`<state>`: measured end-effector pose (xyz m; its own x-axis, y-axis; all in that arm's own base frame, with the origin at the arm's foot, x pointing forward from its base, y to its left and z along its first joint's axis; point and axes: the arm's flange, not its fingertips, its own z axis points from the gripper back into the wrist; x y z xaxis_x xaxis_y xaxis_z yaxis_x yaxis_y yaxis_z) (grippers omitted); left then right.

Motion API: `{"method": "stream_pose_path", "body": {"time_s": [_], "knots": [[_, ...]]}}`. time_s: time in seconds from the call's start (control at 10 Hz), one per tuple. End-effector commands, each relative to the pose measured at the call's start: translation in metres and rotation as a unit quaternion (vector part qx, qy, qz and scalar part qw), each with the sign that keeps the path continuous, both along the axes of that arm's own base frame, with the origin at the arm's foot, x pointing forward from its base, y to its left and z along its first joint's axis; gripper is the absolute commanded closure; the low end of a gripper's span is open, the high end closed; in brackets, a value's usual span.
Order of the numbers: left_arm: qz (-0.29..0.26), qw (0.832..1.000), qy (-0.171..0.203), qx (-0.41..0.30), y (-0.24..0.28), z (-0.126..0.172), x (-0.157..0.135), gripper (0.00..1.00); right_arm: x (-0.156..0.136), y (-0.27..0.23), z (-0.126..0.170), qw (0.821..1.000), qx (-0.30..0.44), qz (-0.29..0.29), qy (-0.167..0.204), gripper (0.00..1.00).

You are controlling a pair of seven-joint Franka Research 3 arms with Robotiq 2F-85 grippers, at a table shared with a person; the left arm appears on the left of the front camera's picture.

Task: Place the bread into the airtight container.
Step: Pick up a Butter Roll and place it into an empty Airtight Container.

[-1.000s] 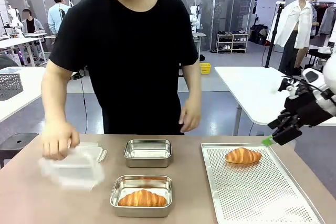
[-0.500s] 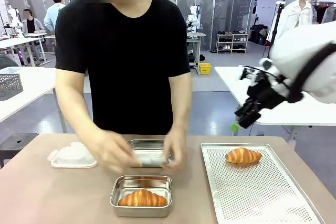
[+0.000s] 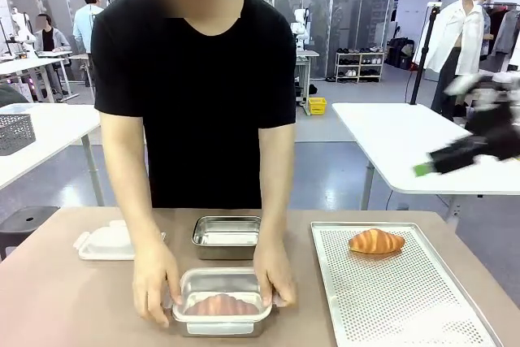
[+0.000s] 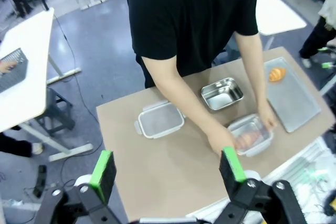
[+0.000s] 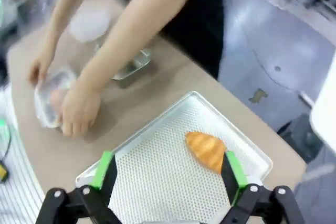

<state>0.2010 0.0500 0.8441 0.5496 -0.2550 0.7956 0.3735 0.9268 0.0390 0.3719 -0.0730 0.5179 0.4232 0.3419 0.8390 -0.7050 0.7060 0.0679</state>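
While under bread [image 3: 375,241], tan workshop table [image 3: 49,298].

Shiny metal container [image 3: 228,249], perforated matt metal tray [image 3: 398,298], translucent plastic lid [image 3: 106,243], smooth matt tabletop [image 3: 49,306]

- Lidded container [image 3: 223,329], bread [image 3: 221,306] inside, front-centre on the desk [image 3: 57,298], between the person's 2 hands [image 3: 154,284].
- Open container [image 3: 227,236] just behind it.
- Lid [image 3: 106,243] left.
- Tray [image 3: 398,306] right, 1 croissant [image 3: 375,241] on it.
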Motion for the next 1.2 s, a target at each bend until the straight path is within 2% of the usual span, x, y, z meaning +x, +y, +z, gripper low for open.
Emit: {"method": "stream_pose_path", "body": {"time_s": [0.0,0.1,0.2,0.4,0.5,1.1], "knots": [[-0.002,1.0,-0.001,0.001,0.0,0.001,-0.001,0.0,-0.085,-0.071,-0.018,0.992,0.07,-0.075,-0.075,0.0],[-0.002,1.0,-0.001,0.001,0.0,0.001,-0.001,0.0,-0.113,-0.097,-0.033,0.986,0.098,-0.111,-0.073,0.0],[-0.002,1.0,-0.001,0.001,0.0,0.001,-0.001,0.0,-0.124,-0.109,-0.049,0.982,0.117,-0.127,-0.071,0.0],[-0.002,1.0,-0.001,0.001,0.0,0.001,-0.001,0.0,-0.124,-0.112,-0.077,0.977,0.146,-0.138,-0.067,0.0],[-0.002,1.0,-0.001,0.001,0.0,0.001,-0.001,0.0,-0.117,-0.15,-0.021,0.977,0.131,-0.15,-0.069,0.0],[-0.002,1.0,-0.001,0.001,0.0,0.001,-0.001,0.0,-0.117,-0.15,-0.021,0.977,0.131,-0.15,-0.069,0.0]]}}
